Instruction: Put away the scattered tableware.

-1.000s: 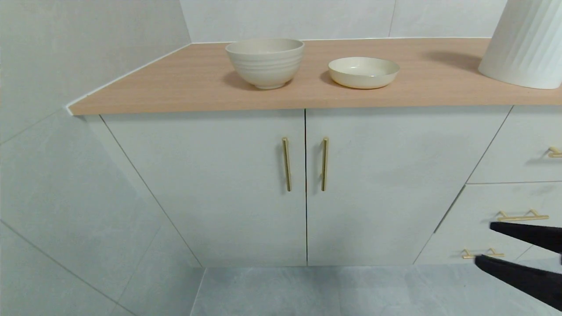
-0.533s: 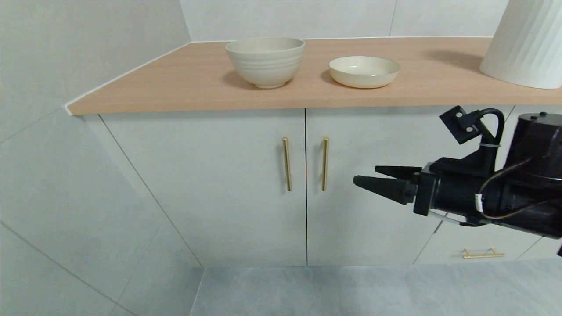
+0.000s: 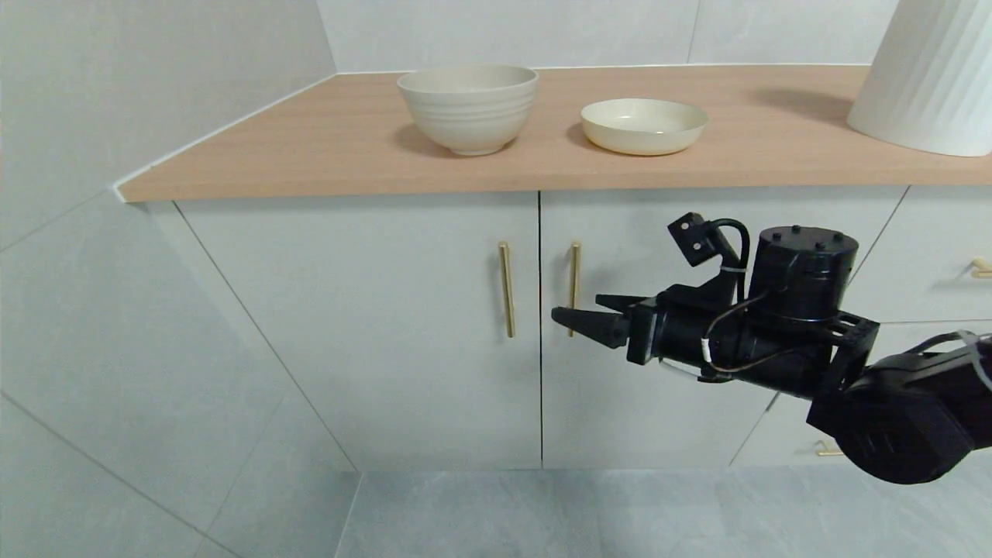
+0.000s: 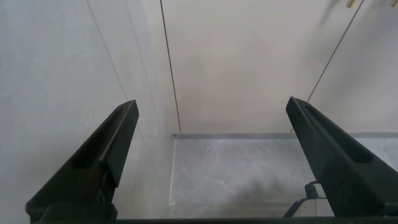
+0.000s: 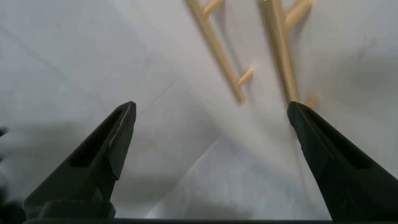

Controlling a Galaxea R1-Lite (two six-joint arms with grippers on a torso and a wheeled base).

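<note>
On the wooden countertop (image 3: 325,155) stand a deep ribbed cream bowl (image 3: 467,105) and, to its right, a shallow cream dish (image 3: 643,124). Below them is a two-door cabinet with gold bar handles, a left one (image 3: 505,289) and a right one (image 3: 574,283). My right gripper (image 3: 577,308) is open and held level in front of the right door, its tips just at the right handle. The right wrist view shows both handles (image 5: 217,50) ahead between the spread fingers (image 5: 112,149). My left gripper (image 4: 211,106) is open, low, held back from the cabinet and pointing toward the left door.
A tall white ribbed container (image 3: 930,77) stands at the counter's right end. Drawers with gold handles (image 3: 980,267) lie right of the cabinet. A tiled wall (image 3: 116,325) closes the left side. Grey floor (image 3: 581,511) lies in front.
My right arm has come up from the lower right corner and swung left, bringing its gripper from beside the drawers to the right door's handle. The bowl and dish have not moved.
</note>
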